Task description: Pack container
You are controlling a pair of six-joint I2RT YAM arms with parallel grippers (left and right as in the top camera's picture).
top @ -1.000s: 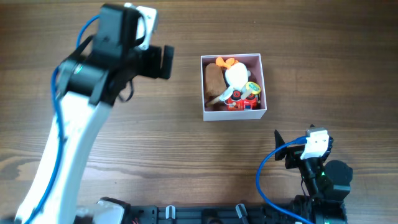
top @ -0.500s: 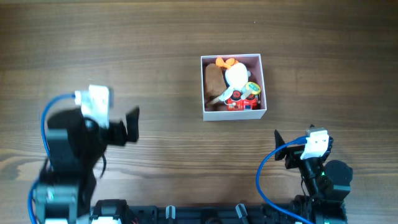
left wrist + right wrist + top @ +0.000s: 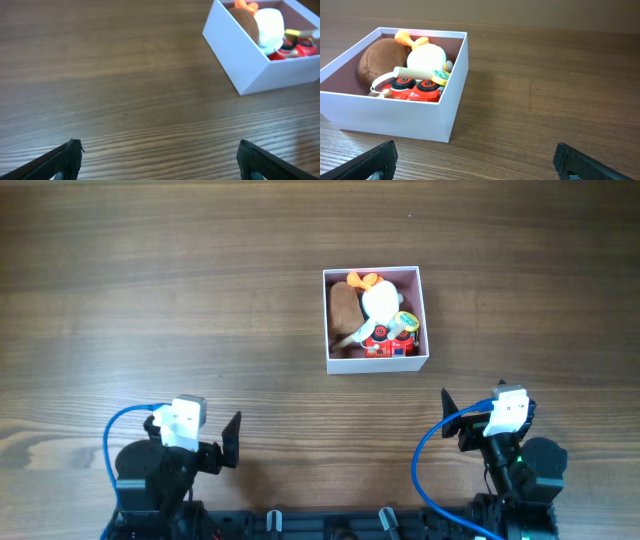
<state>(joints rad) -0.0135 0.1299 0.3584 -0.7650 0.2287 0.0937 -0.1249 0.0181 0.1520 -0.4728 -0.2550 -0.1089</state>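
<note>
I note the container (image 3: 377,363), with toys (image 3: 379,304) inside, on the table (image 3: 180,290) right of centre, with left gripper (image 3: 159,147) and right gripper (image 3: 475,149) both spread, empty, well apart from it.

Bright even light, soft shadow beside the container (image 3: 378,364), overhead sharp, wrist-view edges perhaps slightly blurred

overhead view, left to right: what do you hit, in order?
left gripper → square white-walled container with a pink inside, holding a brown rounded toy and then a white rounded toy → right gripper
</note>
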